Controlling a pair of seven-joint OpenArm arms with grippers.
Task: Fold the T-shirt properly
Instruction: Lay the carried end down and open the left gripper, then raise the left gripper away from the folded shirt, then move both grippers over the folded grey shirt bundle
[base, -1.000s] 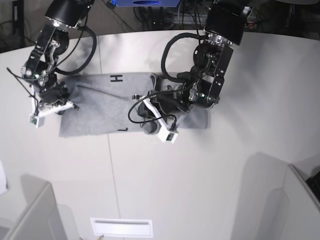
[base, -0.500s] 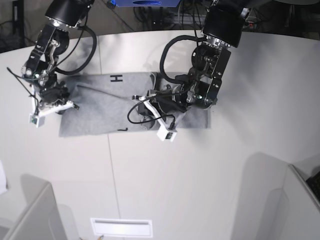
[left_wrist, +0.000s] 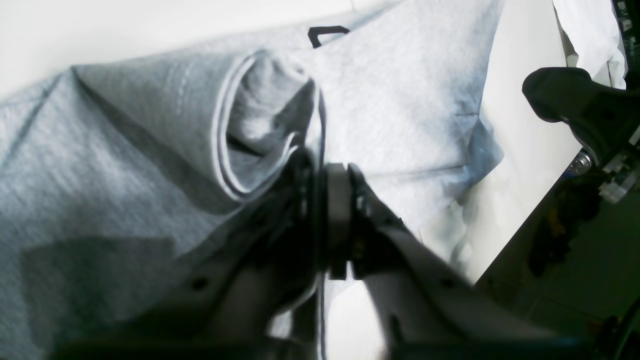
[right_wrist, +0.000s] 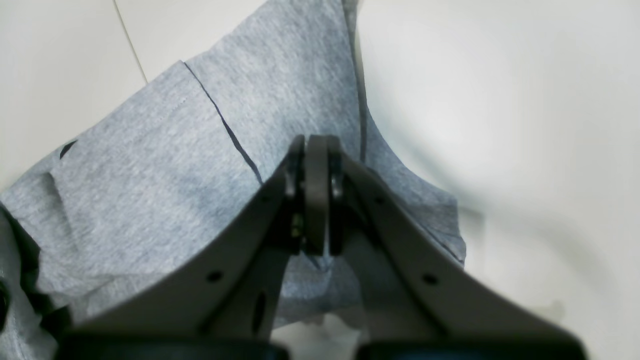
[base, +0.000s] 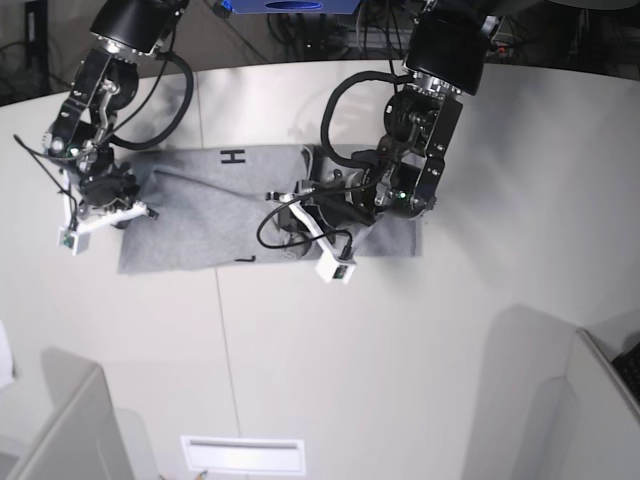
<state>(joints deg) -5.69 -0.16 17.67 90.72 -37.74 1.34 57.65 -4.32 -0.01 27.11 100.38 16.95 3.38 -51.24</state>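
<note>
T-shirt (base: 215, 215): grey, flat on table (base: 500, 200), long axis left-right. Left gripper (left_wrist: 325, 200) nearly closed, pinching fabric; right gripper (right_wrist: 316, 195) shut and empty above it.

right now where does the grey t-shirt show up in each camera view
Base: the heather-grey cotton T-shirt lies as a flat strip across the upper middle, between the arms.
Left wrist: it fills the left and centre.
Right wrist: centre-left.
Shared landmark: the white table beneath it.

A white table (base: 420, 330) carries one thing — the grey T-shirt (base: 190, 215), lying flat.
</note>
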